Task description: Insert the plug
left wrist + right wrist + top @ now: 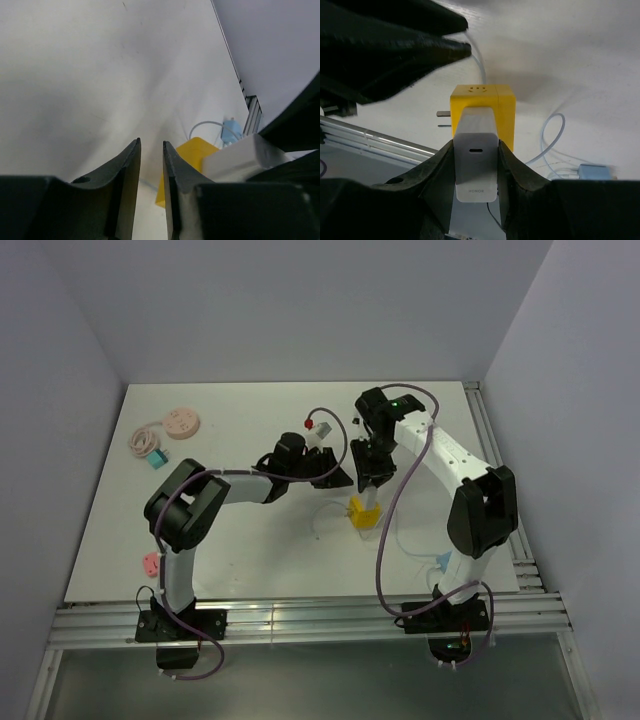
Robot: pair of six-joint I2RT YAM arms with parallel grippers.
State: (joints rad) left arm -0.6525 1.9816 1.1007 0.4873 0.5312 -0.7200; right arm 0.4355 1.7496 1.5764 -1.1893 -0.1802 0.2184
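A yellow cube socket [364, 512] hangs above the white table, its metal prongs [444, 114] sticking out to the left. My right gripper [368, 483] stands over it, shut on a white Honor charger plug [476, 155]. The plug's far end is against the top of the yellow cube [482, 100]; its pins are hidden. My left gripper [338, 477] hovers just left of the cube, empty, jaws a narrow gap apart [151, 145]. The cube [192, 155] and plug [240, 157] show to its right.
A light blue plug [440, 562] with a looped white cable lies right of the cube. A pink round socket [182, 423], a teal piece [157, 460] and a pink piece [151, 563] lie at the left. A red-tipped connector [318, 426] is on my left wrist. Metal rails [500, 470] line the right edge.
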